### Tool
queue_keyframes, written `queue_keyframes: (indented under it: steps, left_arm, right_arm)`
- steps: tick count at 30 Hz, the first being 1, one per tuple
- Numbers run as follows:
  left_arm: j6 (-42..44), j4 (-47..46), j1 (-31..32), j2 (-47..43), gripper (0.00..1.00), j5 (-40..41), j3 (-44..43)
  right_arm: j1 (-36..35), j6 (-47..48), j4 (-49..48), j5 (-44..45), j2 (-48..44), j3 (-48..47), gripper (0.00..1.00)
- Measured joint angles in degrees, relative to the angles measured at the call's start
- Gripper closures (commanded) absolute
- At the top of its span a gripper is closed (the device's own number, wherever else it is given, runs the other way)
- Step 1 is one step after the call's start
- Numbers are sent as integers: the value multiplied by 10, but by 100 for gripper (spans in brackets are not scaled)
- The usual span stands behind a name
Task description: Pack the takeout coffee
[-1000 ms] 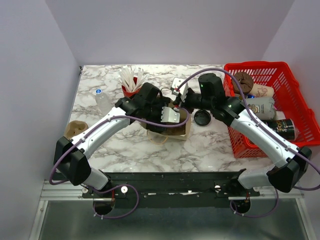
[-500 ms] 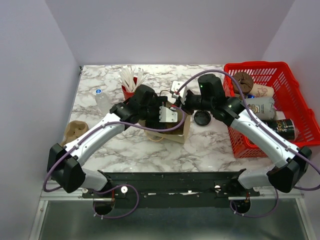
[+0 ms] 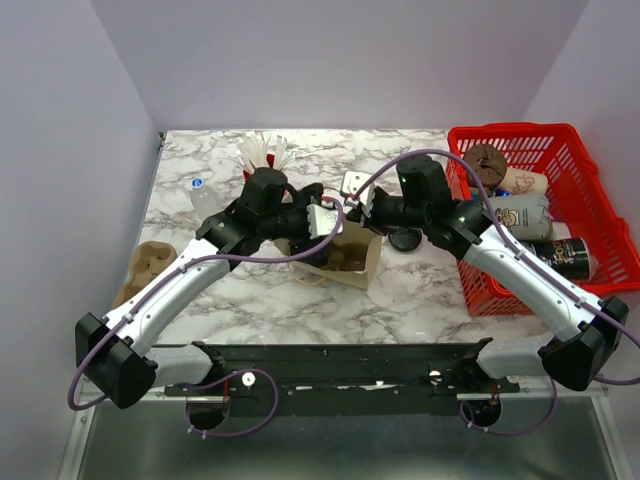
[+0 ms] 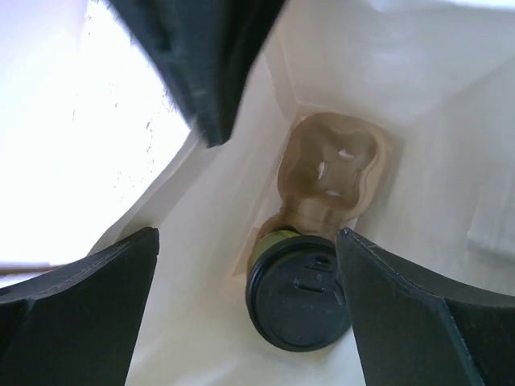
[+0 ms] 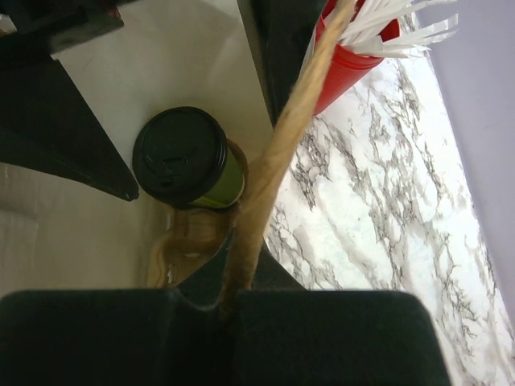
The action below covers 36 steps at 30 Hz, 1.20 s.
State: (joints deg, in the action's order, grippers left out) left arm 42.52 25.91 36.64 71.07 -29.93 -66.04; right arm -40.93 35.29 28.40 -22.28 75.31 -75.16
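Left claw point(image 4: 247, 237) spread wide over cup point(image 4: 298, 291), right claw point(image 5: 229, 299) clamped on handle point(image 5: 273, 169): lifting left straight up, clearing bag point(image 4: 451, 121) walls.

Bright, even overhead light; left wrist view glares white, foreground blurred.

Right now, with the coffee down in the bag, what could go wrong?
1. The left gripper hangs open right over the coffee cup. If it pulls out crooked, it might snag the bag or knock the cup.
2. The right gripper is shut on the bag's paper handle, so a tug could tip the bag.
3. Only one pocket of the pulp carrier is filled, so it may tilt when lifted.
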Motion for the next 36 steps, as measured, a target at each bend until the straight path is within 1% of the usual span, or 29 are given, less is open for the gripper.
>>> queue_keyframes:
  steps: [3,6,7,11,16,21,30,36]
  left_arm:
    - [-50,-10,-15,-17,3,-5,-3]
    - [-116,-25,-36,-35,3,2,-26]
    - [-124,-37,-44,-42,3,3,-38]
    - [-174,-71,-65,-65,2,45,-77]
    - [-201,-93,-87,-80,2,92,-83]
    - [-221,-96,-105,-73,2,110,-52]
    - [-251,-106,-116,-34,2,113,-45]
    - [-265,-114,-129,-17,2,112,-46]
  right_arm:
    - [0,8,-2,3,-1,3,99]
    - [-4,23,-2,6,-12,19,99]
    - [-7,26,-2,6,-16,24,99]
    - [-25,51,-3,5,-39,42,99]
    - [-42,71,-3,-2,-58,49,99]
    - [-47,90,-2,-17,-73,56,99]
    - [-49,109,0,-31,-76,66,99]
    - [-39,91,-1,-33,-64,61,99]
